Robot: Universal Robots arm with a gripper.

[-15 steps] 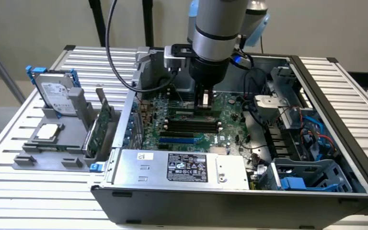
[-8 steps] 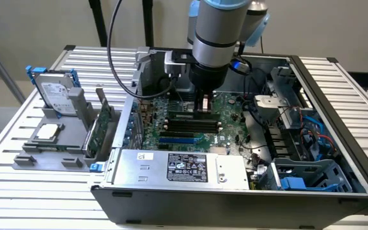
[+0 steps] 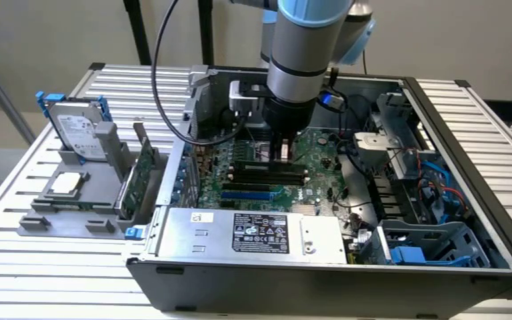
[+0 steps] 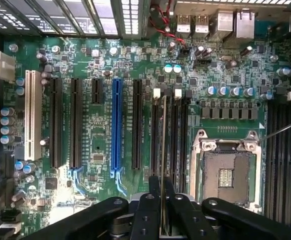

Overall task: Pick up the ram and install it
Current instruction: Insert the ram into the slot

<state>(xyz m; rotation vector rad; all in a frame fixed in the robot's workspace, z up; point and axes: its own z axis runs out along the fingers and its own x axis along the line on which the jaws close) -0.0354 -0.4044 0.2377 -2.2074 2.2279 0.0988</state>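
Item: open desktop tower case (image 3: 469, 200) lying on its side on a slatted metal workbench (image 3: 25, 267), motherboard (image 4: 100, 150) exposed. Arm: a single arm reaches down into the case from above; gripper (image 3: 283, 152) sits low over the board near the memory slots. Gripper state: fingers (image 4: 148, 200) closed narrowly on the ram (image 4: 164, 150), which the wrist view presents edge-on as a thin strip running away from the fingertips. Ram position: held upright, aligned along the bank of black memory slots (image 4: 178, 135) beside the empty CPU socket (image 4: 225, 172); from the wrist view it lies directly over one of those slots, but whether its lower edge has entered the slot cannot be told. Slot latches (image 4: 157, 93): white tabs at the far slot ends; their position is not readable. Progress, as judged: pick-up is done and the stick is carried to the installation site; seating, and release, are not confirmed. Other contents: blue expansion slot (image 4: 117, 125), white slot (image 4: 33, 115), power supply (image 3: 256, 233), and a parts holder (image 3: 69, 213) with a hard drive (image 3: 80, 130) outside the case.
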